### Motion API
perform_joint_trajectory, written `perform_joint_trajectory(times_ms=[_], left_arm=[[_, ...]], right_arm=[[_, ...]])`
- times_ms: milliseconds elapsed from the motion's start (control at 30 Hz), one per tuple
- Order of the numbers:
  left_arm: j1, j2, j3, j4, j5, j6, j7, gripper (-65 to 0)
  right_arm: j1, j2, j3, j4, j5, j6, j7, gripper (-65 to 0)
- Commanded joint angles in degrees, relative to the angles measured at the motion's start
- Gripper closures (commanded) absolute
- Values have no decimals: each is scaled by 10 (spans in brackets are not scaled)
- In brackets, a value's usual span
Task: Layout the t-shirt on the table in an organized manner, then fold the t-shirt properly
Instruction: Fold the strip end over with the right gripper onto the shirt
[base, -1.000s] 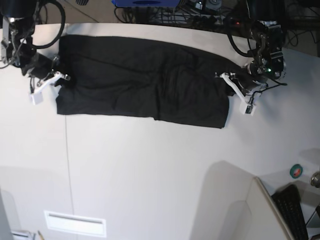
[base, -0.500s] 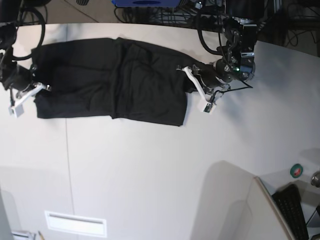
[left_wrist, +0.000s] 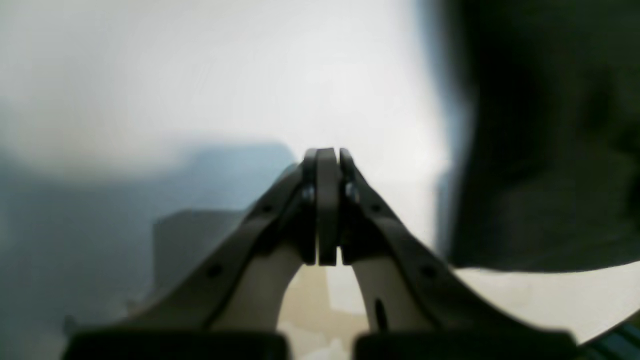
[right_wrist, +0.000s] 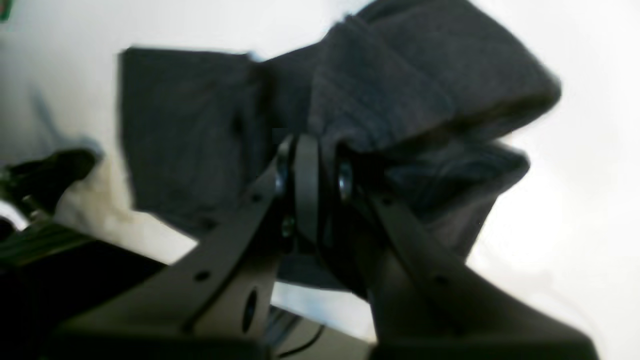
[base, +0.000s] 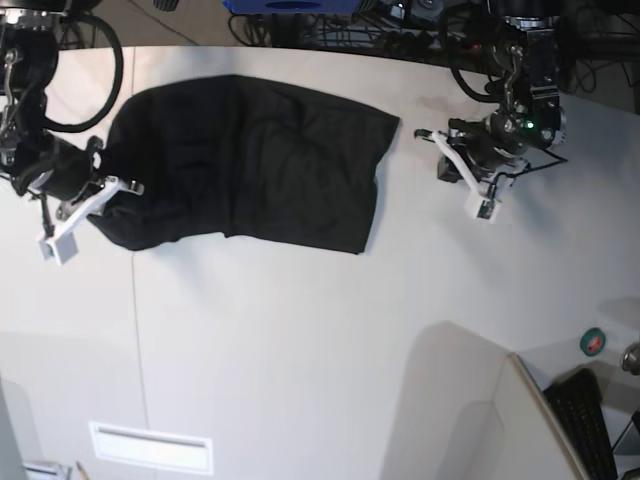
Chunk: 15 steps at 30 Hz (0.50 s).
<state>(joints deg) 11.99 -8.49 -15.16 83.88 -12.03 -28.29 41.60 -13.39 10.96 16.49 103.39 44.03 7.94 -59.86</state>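
Observation:
The black t-shirt (base: 250, 160) lies rumpled on the off-white table (base: 300, 340), toward the back left, plain side up. My right gripper (base: 115, 190) is at the shirt's left edge. In the right wrist view this gripper (right_wrist: 312, 145) is shut on a bunched fold of the t-shirt (right_wrist: 400, 90). My left gripper (base: 435, 140) stands just right of the shirt's right edge, apart from the cloth. The left wrist view shows it (left_wrist: 327, 155) shut with nothing between its fingers, the t-shirt (left_wrist: 540, 150) a dark mass to its right.
A dark seam (base: 135, 330) runs down the table at the left. A green tape roll (base: 593, 342) and a dark keyboard (base: 585, 425) sit at the front right beside a slanted panel (base: 470, 400). Cables (base: 350, 25) lie behind the table.
My left gripper has let go of the shirt's right edge and drawn back to the right. The right gripper still holds the left edge, which is now lifted off the table.

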Motion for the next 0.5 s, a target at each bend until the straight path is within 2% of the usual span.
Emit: perform_joint_trajectory(times_ms=[0,100,200,300,367,467], left_arm=[[-6,-4,-7,2,-8,-1,-10,0],[-11,-10,-2,-31,-8,-1,-10,0],[-12,-10,29,-48,-8,-1,-13,0],[-12,0,55,-51,-8,17,-13,0],[-9,1,83,-50,-8,33,-14,0],[-3,2,130,-44,-8,36,-14,0]], right_arm=[[4,-6,1,21,9,3,-3,0],[5,-40,-15,53,9,2,-37,0],[5,-51,-70,66,9,-7,-40,0],[9,-59,-139,65,9,-76,-27,0],[15,-59,-186,65,9,-107,9,0],[30,-55,-252,49,9,-158,60,0]])
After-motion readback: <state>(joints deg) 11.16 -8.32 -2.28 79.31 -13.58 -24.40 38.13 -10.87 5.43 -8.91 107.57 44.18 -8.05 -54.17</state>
